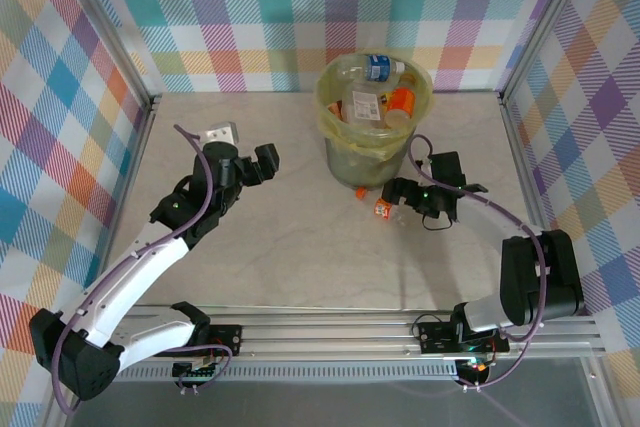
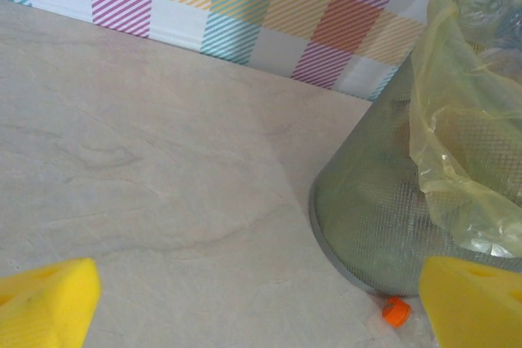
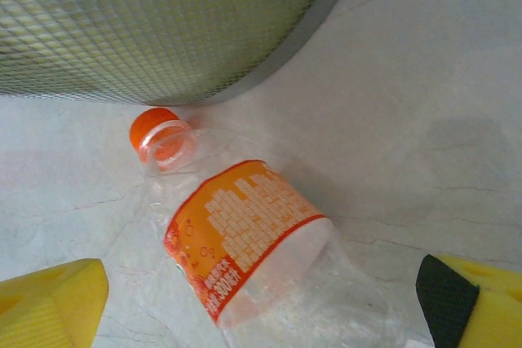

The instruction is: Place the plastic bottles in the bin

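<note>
Marble table (image 1: 300, 257): orange-labelled bottle (image 3: 253, 242), "300" legible, beside bin (image 3: 163, 22); left gripper (image 2: 261, 307), right gripper (image 3: 261, 303) wide.

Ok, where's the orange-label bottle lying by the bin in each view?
Top external: orange-label bottle, right of centre, just below the bin.
Left wrist: its orange cap, bottom edge, beside the bin's base.
Right wrist: bottle centre frame, cap toward upper left.
Shared landmark: the bin's mesh base.
</note>
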Robot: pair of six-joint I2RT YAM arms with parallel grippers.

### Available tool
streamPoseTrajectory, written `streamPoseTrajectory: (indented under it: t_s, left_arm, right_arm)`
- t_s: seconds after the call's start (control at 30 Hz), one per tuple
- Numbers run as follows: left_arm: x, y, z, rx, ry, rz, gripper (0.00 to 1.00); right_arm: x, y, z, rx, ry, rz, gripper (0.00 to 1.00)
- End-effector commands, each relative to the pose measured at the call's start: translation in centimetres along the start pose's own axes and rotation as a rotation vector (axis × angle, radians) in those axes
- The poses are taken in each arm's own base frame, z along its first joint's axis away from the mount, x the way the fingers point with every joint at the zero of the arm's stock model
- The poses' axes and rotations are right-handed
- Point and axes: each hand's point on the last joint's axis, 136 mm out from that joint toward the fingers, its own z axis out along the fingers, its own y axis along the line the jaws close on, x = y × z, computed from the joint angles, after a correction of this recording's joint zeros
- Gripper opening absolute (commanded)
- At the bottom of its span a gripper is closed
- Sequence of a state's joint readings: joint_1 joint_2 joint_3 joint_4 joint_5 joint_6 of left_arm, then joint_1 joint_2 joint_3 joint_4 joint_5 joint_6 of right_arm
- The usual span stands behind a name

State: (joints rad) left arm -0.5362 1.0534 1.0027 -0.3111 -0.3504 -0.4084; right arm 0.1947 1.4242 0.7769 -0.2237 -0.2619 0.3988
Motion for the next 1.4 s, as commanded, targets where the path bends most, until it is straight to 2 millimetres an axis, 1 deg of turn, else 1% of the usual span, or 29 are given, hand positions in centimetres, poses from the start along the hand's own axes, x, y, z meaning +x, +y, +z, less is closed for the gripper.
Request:
streamPoseTrajectory:
  t_s: [0.0, 0.17, 0.43, 0.6, 0.8, 0.93, 1.03, 1.17, 1.27, 1.37]
  left_arm:
    - [0.5, 0.9, 0.0, -0.038, -0.005, -0.023, 1.0]
    - [1.1, 1.0, 0.5, -0.046, 0.014, -0.034, 1.0]
    - [1.6, 1.2, 0.8, -0.057, 0.026, -0.045, 1.0]
    - [1.9, 1.3, 1.1, -0.06, 0.031, -0.047, 1.0]
    - [2.0, 1.2, 1.3, -0.059, 0.035, -0.052, 1.0]
    - [2.0, 1.4, 1.3, -0.068, 0.034, -0.05, 1.0]
    - [2.1, 1.4, 1.4, -0.072, 0.033, -0.049, 1.0]
    - [2.3, 1.2, 1.7, -0.067, 0.04, -0.054, 1.0]
    - [2.4, 1.1, 1.9, -0.064, 0.045, -0.059, 1.0]
    - [2.4, 1.1, 1.9, -0.063, 0.046, -0.061, 1.0]
  right_arm:
    - [-0.1, 1.1, 0.1, -0.071, -0.012, -0.04, 0.97]
    - [1.5, 1.0, 0.5, -0.106, 0.025, -0.017, 0.94]
    - [3.0, 1.4, -0.1, -0.153, 0.018, 0.04, 0.91]
    - [4.0, 1.1, 0.1, -0.159, 0.017, 0.061, 0.89]
    - [5.2, 2.2, 0.6, -0.17, 0.05, 0.049, 0.87]
    - [5.9, 2.8, 0.2, -0.163, 0.05, 0.038, 0.86]
    - [5.8, 2.5, -0.7, -0.128, 0.018, 0.028, 0.88]
    - [4.8, 1.6, -1.6, -0.05, -0.027, 0.001, 0.91]
    - [4.1, 1.6, -1.2, -0.04, -0.033, -0.015, 0.91]
    - [3.6, 1.9, -0.1, -0.057, -0.021, -0.02, 0.9]
